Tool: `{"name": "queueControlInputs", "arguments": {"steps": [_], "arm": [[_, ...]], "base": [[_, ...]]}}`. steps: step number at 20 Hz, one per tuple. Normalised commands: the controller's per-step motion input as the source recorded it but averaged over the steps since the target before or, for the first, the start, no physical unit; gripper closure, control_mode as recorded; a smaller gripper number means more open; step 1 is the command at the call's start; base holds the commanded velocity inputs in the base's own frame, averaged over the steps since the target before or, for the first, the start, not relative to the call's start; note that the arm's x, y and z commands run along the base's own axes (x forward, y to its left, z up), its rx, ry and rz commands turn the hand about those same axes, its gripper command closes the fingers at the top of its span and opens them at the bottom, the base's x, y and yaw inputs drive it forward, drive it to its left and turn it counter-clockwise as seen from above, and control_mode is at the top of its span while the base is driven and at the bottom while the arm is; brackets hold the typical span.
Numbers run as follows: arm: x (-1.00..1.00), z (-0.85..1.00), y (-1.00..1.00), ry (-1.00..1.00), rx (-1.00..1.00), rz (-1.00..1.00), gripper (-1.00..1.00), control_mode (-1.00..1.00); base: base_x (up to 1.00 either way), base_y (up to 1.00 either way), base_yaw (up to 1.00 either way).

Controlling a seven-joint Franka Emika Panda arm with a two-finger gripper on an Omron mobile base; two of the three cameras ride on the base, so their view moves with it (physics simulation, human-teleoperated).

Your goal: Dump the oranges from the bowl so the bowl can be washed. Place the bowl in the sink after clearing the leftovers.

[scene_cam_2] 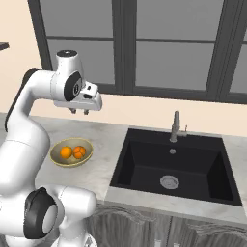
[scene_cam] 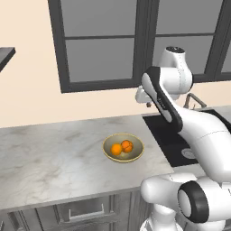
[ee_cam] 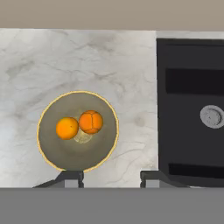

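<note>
Two small oranges (ee_cam: 78,125) (one darker and redder) touch in the shallow olive-tan bowl (ee_cam: 52,153) with its paler rim, on the marble countertop (ee_cam: 109,65) beside the black sink (ee_cam: 188,144), under the raised hand (ee_cam: 111,178), fingers apart.

- No text, label, brand, number or sign can be read anywhere in these pictures.
</note>
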Motion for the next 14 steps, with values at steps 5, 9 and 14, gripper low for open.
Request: {"name": "queueControlInputs", "arguments": {"steps": [5, 9, 14], "arm": [[-0.07, -0.02, 0.00, 0.00, 0.00, -0.01, -1.00, -1.00], [-0.37, -0.64, 0.06, 0.03, 0.01, -0.11, -1.00, -1.00], [-0.04, -0.96, 0.01, 0.21, 0.01, -0.17, -1.00, -1.00]], "base": [[0.00, 0.00, 0.00], [0.00, 0.00, 0.00], [0.00, 0.00, 0.00]]}}
